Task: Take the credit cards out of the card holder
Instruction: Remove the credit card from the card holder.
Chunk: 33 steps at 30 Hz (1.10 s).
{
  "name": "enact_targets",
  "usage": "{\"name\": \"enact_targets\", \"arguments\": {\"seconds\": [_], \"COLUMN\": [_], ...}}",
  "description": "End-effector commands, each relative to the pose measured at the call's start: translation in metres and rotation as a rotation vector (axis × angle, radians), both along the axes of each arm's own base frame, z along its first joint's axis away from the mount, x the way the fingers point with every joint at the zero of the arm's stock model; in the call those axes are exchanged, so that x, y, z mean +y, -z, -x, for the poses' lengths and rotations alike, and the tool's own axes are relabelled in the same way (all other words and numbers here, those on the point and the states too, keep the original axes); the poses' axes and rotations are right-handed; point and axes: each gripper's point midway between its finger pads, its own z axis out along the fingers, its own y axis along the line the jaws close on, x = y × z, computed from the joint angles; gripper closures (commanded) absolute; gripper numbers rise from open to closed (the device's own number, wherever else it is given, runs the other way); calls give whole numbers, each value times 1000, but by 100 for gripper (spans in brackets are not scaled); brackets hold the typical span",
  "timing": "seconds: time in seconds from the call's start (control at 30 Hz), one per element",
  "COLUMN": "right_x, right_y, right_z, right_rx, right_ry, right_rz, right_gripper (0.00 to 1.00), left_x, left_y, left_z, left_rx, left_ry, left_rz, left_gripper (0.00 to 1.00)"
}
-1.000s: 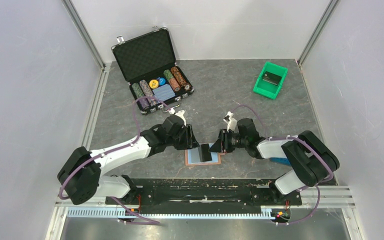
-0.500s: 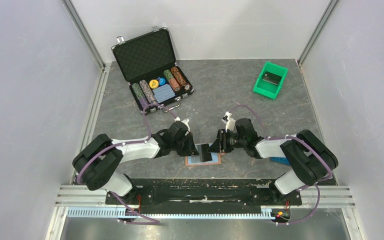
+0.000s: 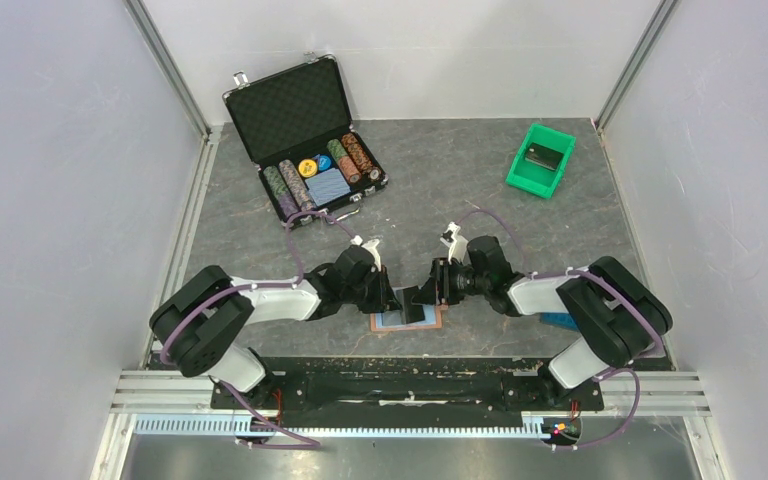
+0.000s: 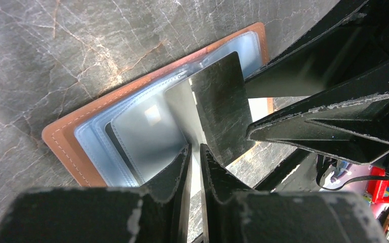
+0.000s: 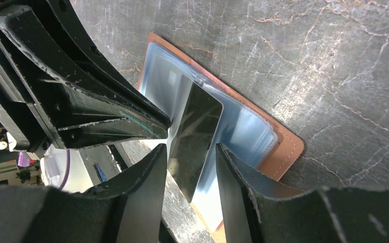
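Note:
The brown card holder [image 3: 376, 326] lies open on the table near the front edge, its light blue sleeves up. It also shows in the left wrist view [image 4: 61, 142] and the right wrist view [image 5: 283, 152]. A dark grey credit card [image 3: 414, 306] stands tilted up out of it [image 4: 220, 106] [image 5: 195, 131]. My left gripper [image 3: 392, 298] [image 4: 196, 152] is nearly shut, pinching a pale clear sleeve flap beside the card. My right gripper [image 3: 423, 296] [image 5: 191, 148] is open, with the card's free end between its fingers.
An open black hard case [image 3: 310, 150] with poker chips stands at the back left. A green bin [image 3: 556, 172] holding a dark block sits at the back right. A blue object [image 3: 560, 321] lies by the right arm. A black rail [image 3: 410, 385] runs along the front edge.
My left arm has swung down and in toward the holder, and its gripper is now at the sleeve. My right gripper has crept left around the raised card.

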Motion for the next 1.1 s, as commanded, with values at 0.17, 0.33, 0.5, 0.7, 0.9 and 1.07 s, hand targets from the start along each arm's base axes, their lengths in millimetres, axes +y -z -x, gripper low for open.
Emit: {"name": "enact_targets", "arguments": {"seconds": [0.17, 0.33, 0.5, 0.7, 0.9, 1.07], "right_x": [6, -10, -23, -34, -18, -10], "right_y": [3, -1, -15, -32, -76, -103], "right_z": [4, -9, -24, -36, -39, -39], "right_rx": [54, 2, -76, -136, -23, 88], "right_ry": [18, 66, 87, 90, 169, 267], "right_rz": [-57, -5, 59, 161, 12, -100], "right_gripper": [66, 97, 100, 100, 100, 100], "left_x": [17, 22, 26, 22, 23, 27], "left_y": [23, 22, 17, -13, -79, -115], "left_z": [10, 11, 10, 7, -9, -19], "left_rx": [52, 47, 38, 4, -244, -543], "left_ry": [-31, -38, -48, -37, 20, 110], "left_rz": [-77, -97, -111, -82, -44, -126], "left_gripper": [82, 81, 80, 72, 48, 42]}}
